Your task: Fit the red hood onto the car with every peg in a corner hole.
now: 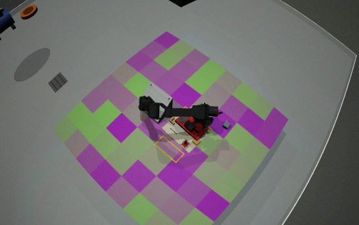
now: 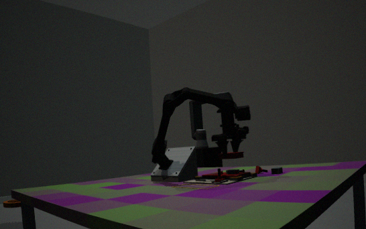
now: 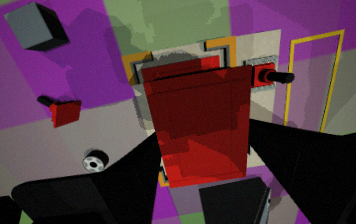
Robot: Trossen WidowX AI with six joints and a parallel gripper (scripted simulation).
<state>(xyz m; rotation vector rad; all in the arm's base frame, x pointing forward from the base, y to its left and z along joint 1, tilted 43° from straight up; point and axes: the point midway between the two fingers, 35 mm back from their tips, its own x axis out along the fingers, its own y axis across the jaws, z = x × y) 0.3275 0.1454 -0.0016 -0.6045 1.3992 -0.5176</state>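
Note:
The red hood (image 2: 232,155) (image 3: 200,117) hangs roughly level between the fingers of my gripper (image 2: 229,152) (image 3: 199,129), which is shut on it. It is well above the chassis with an air gap in the exterior view. The red chassis (image 1: 199,133) (image 2: 214,175) (image 3: 212,62) sits in the jig, between orange corner brackets (image 1: 196,142) (image 3: 228,42). In the wrist view the hood covers most of the chassis; only a strip shows beyond its far edge. The arm and its shadow hide part of the deck in the top view. The pegs and the hood's holes cannot be made out clearly.
A red fixture with a black post (image 1: 185,143) (image 3: 265,75) stands beside the chassis. A yellow outline (image 3: 317,36) lies past it. A grey block (image 1: 227,124) (image 2: 277,171) (image 3: 31,26), a red piece (image 3: 65,113) and a wheel (image 3: 95,161) lie on the other side.

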